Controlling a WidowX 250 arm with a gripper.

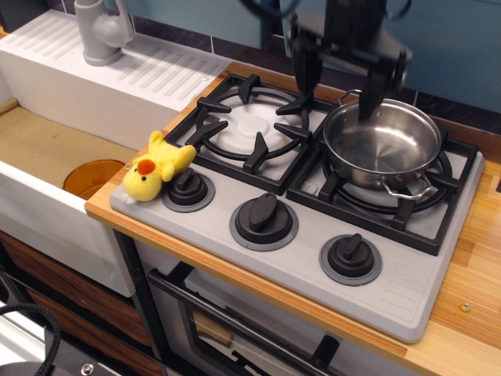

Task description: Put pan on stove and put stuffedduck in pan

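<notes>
The shiny steel pan (383,149) sits on the right burner grate of the grey stove (313,258). The yellow stuffedduck (155,168) lies at the stove's front left corner, beside the left knob, beak toward the front. My gripper (338,86) hangs at the back of the stove, open and empty, jaws pointing down. Its left finger (303,72) is above the gap between the burners and its right finger (372,92) is over the pan's back rim.
A white sink (47,157) with an orange bowl and a grey faucet (102,31) lies left of the stove. Three black knobs (264,219) line the stove's front. A wooden counter edge (470,313) runs on the right.
</notes>
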